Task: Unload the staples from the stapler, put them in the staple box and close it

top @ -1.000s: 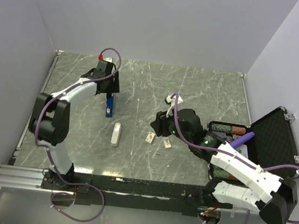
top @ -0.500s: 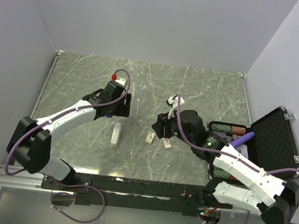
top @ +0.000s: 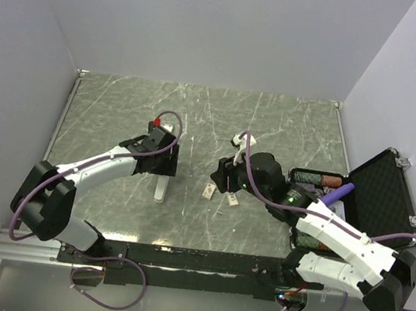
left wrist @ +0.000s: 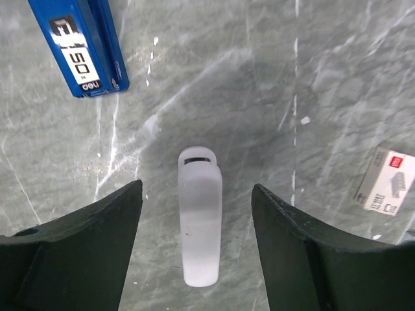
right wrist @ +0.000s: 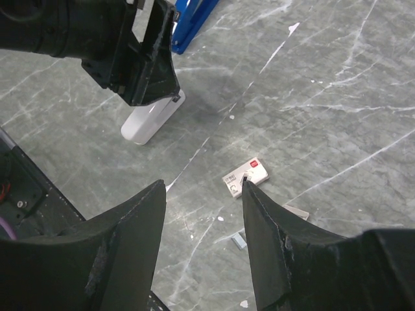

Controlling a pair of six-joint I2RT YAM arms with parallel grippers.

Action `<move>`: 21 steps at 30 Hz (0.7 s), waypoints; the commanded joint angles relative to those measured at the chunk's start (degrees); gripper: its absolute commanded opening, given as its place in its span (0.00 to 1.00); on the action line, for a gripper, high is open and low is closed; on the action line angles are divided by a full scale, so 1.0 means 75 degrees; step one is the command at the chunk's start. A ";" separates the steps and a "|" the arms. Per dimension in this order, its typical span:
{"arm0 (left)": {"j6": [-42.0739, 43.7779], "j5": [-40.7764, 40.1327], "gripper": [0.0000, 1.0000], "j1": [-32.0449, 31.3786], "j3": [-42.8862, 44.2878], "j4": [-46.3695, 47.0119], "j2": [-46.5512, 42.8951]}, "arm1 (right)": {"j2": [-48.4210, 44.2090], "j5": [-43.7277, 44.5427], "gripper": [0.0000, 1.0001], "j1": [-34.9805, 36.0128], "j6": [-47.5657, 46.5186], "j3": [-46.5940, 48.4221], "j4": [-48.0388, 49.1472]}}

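Note:
The blue stapler (left wrist: pixel 81 45) lies flat on the marble table at the top left of the left wrist view, and its blue end shows in the right wrist view (right wrist: pixel 191 19). In the top view it is hidden under the left arm. My left gripper (left wrist: pixel 196 189) is open and empty. Its fingers straddle a pale grey-white bar (left wrist: pixel 200 223) without touching it. In the top view this gripper (top: pixel 163 161) sits just behind the bar (top: pixel 161 188). My right gripper (right wrist: pixel 202 188) is open and empty above a small staple box (right wrist: pixel 246 178).
Two small staple boxes (top: pixel 209 192) (top: pixel 232 199) lie mid-table by the right gripper (top: pixel 220 176). A short loose strip of staples (right wrist: pixel 238 241) lies near them. An open black case (top: pixel 382 193) holding poker chips stands at the right edge. Grey walls enclose the table.
My left gripper has swung away from the blue stapler at the back, toward the front, and now hovers over the pale bar. The right arm has barely moved.

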 commanded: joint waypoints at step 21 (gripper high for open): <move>-0.0318 -0.0030 0.54 -0.0283 0.0044 0.0180 0.0830 | 0.0063 -0.0044 0.59 -0.0040 0.0014 -0.0093 0.0109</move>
